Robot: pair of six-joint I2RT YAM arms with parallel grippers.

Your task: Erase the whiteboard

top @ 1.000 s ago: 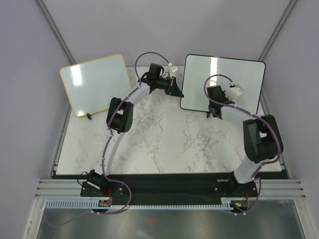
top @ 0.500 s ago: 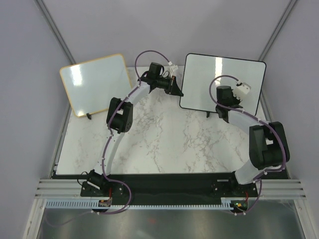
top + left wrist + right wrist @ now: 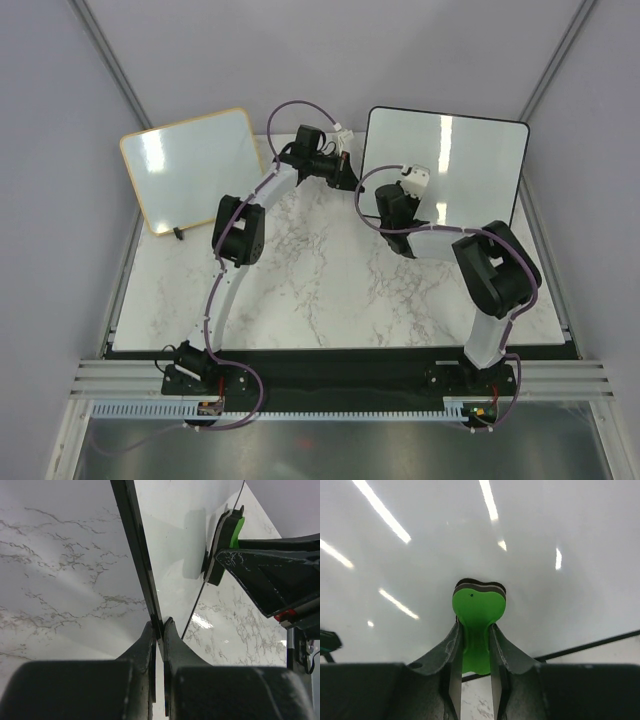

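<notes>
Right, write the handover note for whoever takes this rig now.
Left hand: shut on the whiteboard at its left frame edge, steadying it.
Right hand: shut on the green eraser, whose pad is against the lower left of the board's face.
Done: no marks show on the visible face.
Left: check the patch hidden behind the right arm, wipe it if needed, then release the board and put the eraser down.
The tan-framed board lies far left, apart from both arms.
</notes>
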